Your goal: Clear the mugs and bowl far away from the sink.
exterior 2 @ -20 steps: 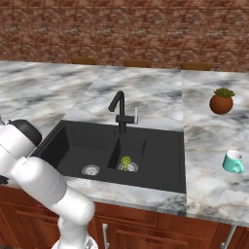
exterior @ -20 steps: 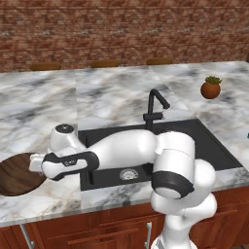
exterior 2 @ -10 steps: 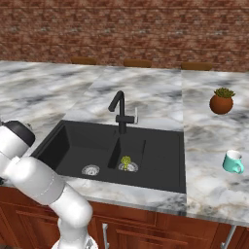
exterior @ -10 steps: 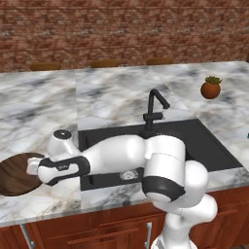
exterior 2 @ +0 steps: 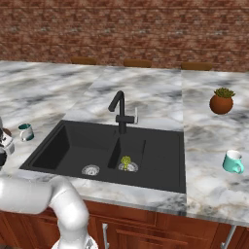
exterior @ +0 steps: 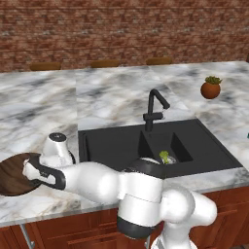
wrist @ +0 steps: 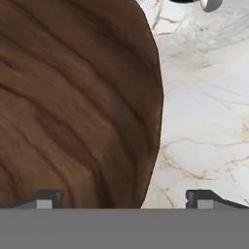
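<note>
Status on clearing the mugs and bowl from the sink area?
Done: nothing looks cleared yet. In hand: the open tool straddles the bowl rim left of the sink, not gripping. Left: one mug sits beside the sink's left edge, the other mug to its right.

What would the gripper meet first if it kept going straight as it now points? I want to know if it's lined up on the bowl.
Probably the bowl's rim, which runs between the open gripper's fingertips; depth is unclear.
</note>
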